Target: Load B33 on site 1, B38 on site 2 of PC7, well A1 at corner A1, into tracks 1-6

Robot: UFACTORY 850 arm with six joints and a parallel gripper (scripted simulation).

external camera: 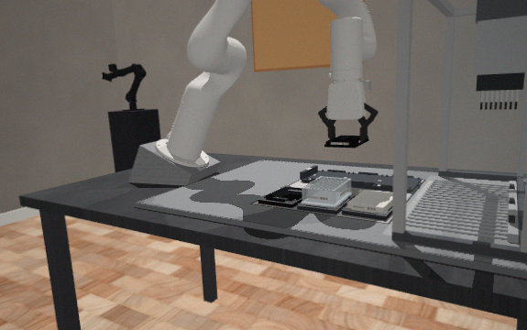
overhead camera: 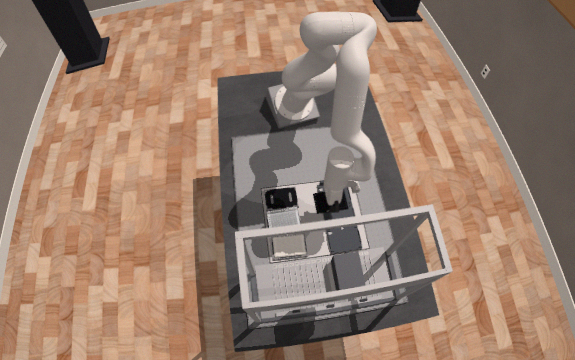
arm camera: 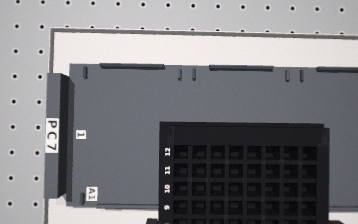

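My gripper [external camera: 345, 137] is shut on B38 [external camera: 345, 142], a black 96-well plate, and holds it level well above the table. In the wrist view the plate [arm camera: 244, 172] fills the lower middle and hangs over carrier PC7, past the site 1 label [arm camera: 81, 134] and the A1 corner mark. The dark grey carrier [external camera: 364, 180] lies on the apron with bare sites, handle toward the arm's base. B83 [external camera: 326, 190], a clear deep-well block, sits in the middle nest. B33 [external camera: 367, 202], a pale 384-well plate, sits in the far nest. The near nest S1 [external camera: 281, 196] is empty.
The ribbed loading rails [external camera: 460, 206] lie beyond the apron inside a grey post frame [external camera: 400, 119]. A dark pipetting head [external camera: 499, 89] hangs inside the frame. The arm's base [external camera: 185, 158] stands at the table's near left.
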